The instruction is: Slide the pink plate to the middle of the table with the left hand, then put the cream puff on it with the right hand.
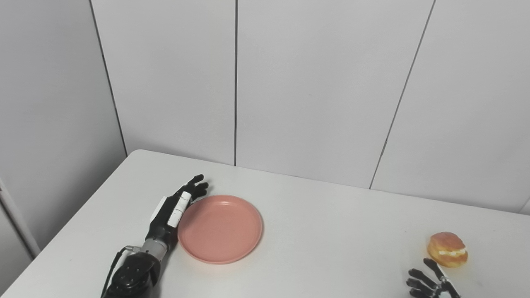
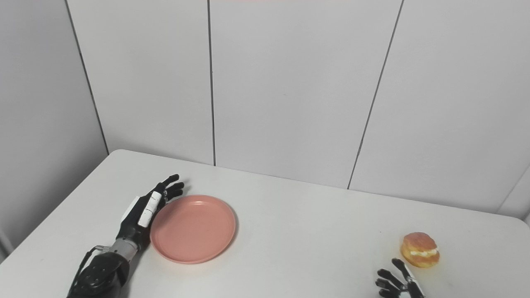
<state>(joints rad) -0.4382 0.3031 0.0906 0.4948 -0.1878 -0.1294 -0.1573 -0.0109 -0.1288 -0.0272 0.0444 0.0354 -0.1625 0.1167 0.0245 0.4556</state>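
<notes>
the sliding step is judged in hand: the left hand (image 1: pixel 176 209), fingers apart and flat, is laid against the left rim of the pink plate (image 1: pixel 220 228), which is set left of the middle of the surface (image 1: pixel 331 231). a rightward push is called for. the cream puff (image 1: pixel 447 249) is seen near the right edge, with the right hand (image 1: pixel 430 283) spread and empty just beside it.

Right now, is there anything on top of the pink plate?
Nothing: the plate is bare. The cream puff sits apart on the table. What lies under the plate is covered.

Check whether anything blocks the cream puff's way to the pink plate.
Nothing visible does. Bare table lies between the cream puff and the pink plate. The right hand sits just in front of the puff, fingers apart.
</notes>
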